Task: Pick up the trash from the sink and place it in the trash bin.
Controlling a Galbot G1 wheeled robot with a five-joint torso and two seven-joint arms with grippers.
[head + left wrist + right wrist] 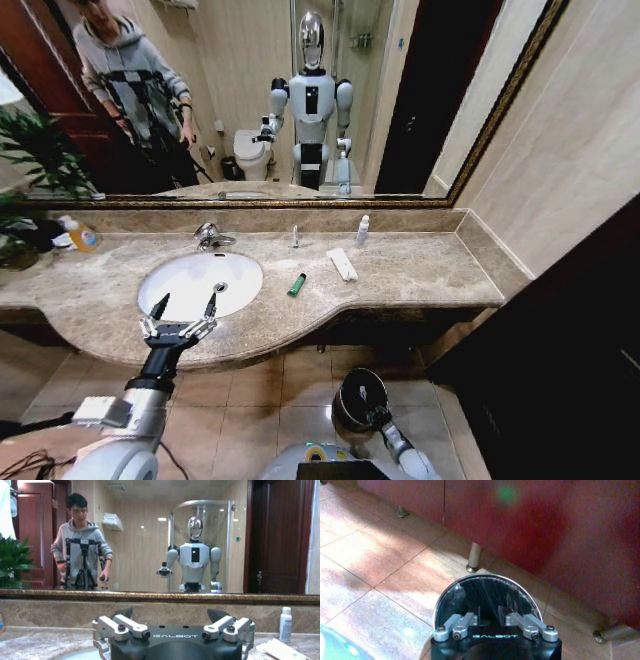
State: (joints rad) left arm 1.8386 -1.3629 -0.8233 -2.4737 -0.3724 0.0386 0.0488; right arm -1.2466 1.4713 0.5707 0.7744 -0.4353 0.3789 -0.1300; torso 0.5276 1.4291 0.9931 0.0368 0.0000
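Beige-brown marble, mottled and polished, forms the curved surface (420, 275) that holds a white oval sink (200, 283) with a chrome faucet (210, 236) at its back edge. At the far left of the surface stands a yellow-orange bottle (82, 236) beside a leafy green plant (35, 160). The left pincer (185, 308), black with silver-grey linkages and the word "GALBOT" printed in white on its body, hovers over the sink's front rim with its two pointed fingers spread wide and nothing between them. To the right of the sink, the trash lies apart on the marble: a thin upright piece (295, 236) near the back wall, a green stick (297, 285) lying flat toward the front, a flat white oblong packet (342, 264), and a small white bottle (362, 230) standing by the mirror's gilt frame (300, 203). Down on the reddish tiled floor (375, 566), in front of the dark red cabinet, the right pincer (488, 618), also marked "GALBOT", sits at the mouth of the round trash bin (470, 592), whose shiny metal rim rings a black inside; its fingers stand narrowly apart and empty.
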